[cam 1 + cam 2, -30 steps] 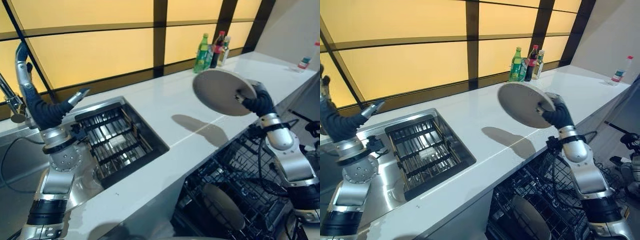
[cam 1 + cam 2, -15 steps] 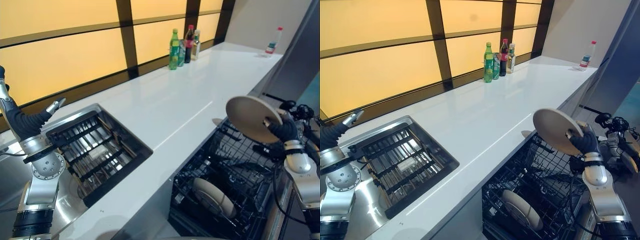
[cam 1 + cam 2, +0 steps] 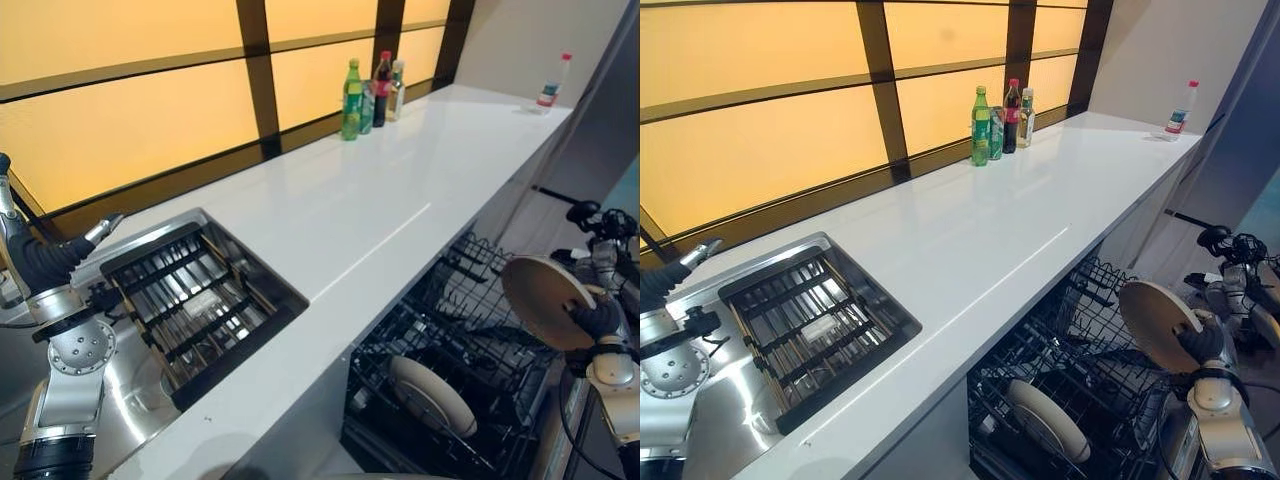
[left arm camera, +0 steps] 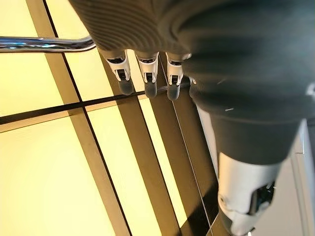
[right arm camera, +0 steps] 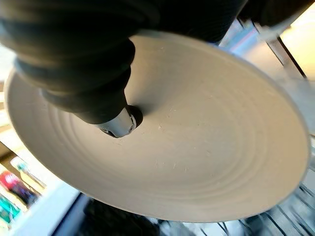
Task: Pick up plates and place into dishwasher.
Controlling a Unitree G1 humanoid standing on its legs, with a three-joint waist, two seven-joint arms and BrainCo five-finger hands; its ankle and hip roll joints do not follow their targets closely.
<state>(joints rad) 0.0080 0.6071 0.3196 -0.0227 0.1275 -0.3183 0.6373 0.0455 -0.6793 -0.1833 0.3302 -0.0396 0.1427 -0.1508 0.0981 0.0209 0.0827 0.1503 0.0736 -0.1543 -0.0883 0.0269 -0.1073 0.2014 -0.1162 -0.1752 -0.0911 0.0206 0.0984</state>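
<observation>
A round beige plate [image 3: 543,300] hangs tilted on edge over the right side of the open dishwasher's black wire rack [image 3: 470,325]. My right hand [image 3: 598,320] is shut on its rim. In the right wrist view the thumb [image 5: 117,123] presses on the plate's face [image 5: 197,147]. A second beige plate [image 3: 432,395] stands slotted in the rack's front part. My left hand [image 3: 38,262] is raised at the far left over the sink, open, its fingers [image 4: 147,78] straight and holding nothing.
The white counter [image 3: 350,200] runs back to the right. A steel sink [image 3: 150,400] with a dark slatted rack [image 3: 190,295] is set into its left end. Several bottles [image 3: 370,85] stand by the window and one [image 3: 553,93] at the far end. A chrome faucet [image 4: 44,44] is near my left hand.
My right hand has carried the plate off the counter, rightward and down over the dishwasher rack. The camera has swung right. My left hand stays raised.
</observation>
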